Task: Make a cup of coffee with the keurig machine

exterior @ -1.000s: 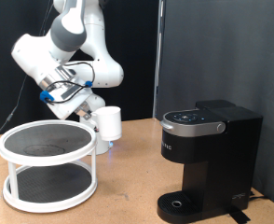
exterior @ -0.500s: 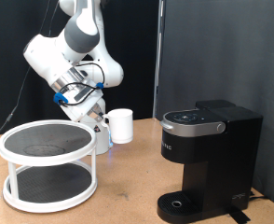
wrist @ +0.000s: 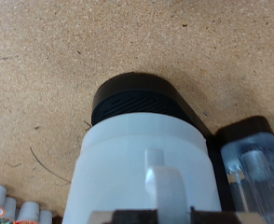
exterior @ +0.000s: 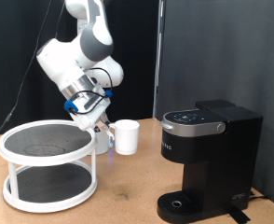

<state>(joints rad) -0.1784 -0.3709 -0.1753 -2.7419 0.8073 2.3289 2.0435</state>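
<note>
My gripper is shut on the small white cup and holds it by its handle in the air, between the white tray table and the keurig machine. The machine is boxy and black, with its lid down and a round drip tray at its foot, on the exterior view's right. In the wrist view the cup fills the lower middle, its handle facing the camera. The machine's black round part lies just beyond it, beside the clear water tank.
A white round two-tier tray table stands at the exterior view's left, close to the arm. Several small white pods show at the wrist view's corner. The tabletop is brown particle board, with a black curtain behind.
The arm has swung towards the exterior view's right and carried the cup from beside the tray table closer to the machine, slightly lower.
</note>
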